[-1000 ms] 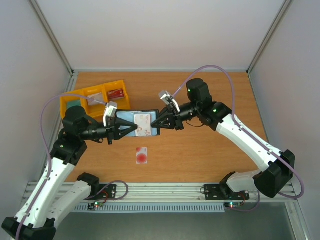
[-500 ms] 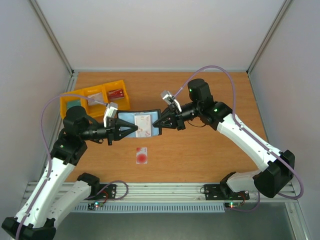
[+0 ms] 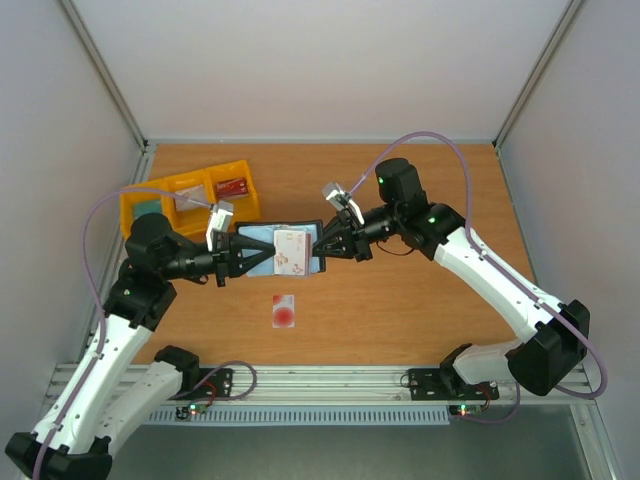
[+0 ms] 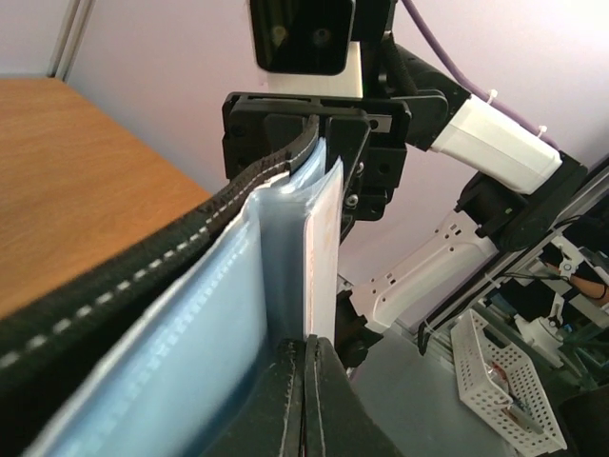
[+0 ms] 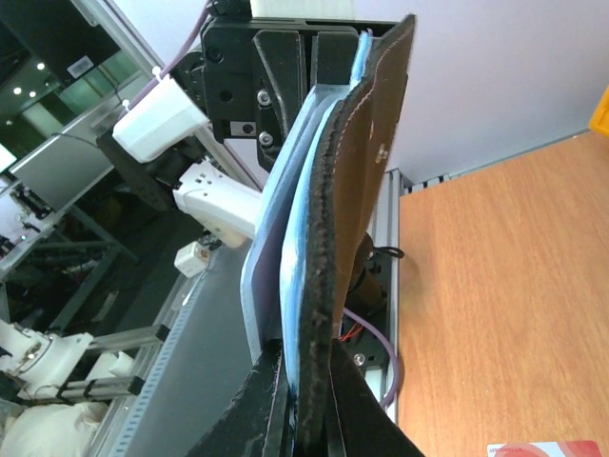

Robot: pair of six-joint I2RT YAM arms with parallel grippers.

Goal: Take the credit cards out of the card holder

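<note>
Just to the left of the card holder [image 3: 256, 238], toward the back, sat the yellow bins [image 3: 190, 195] with a few small cards inside. The left gripper [image 3: 270, 256] was pinched tight on the left edge of a white card in the card holder. In the left wrist view its fingers [image 4: 285, 405] were closed on the white card's edge.

The card holder was open like a book with its inside facing up. It hung between the 2 grippers, over the middle of the table [image 3: 420, 310]. It looked lifted off the wood, but I could not be sure. 1 white card with small red marks [image 3: 290, 250] showed on the right half of the card holder, and it seemed to stick a little way out of its pocket.

The right gripper [image 3: 320, 247] was pinched shut on the right edge of the card holder, with the black cover and blue pockets between its fingers. Just in front of the card holder, flat on the table, lay 1 card with a big red circle [image 3: 284, 311], already out. I could see a dark red card in the yellow bins.

The cards were likely thin, light, stiff and smooth, so they could slip. The best place to grab looked like the bare edge sticking out of the pocket. The card holder looked soft and would likely bend, so 1 gripper should hold it while the other pulls.
</note>
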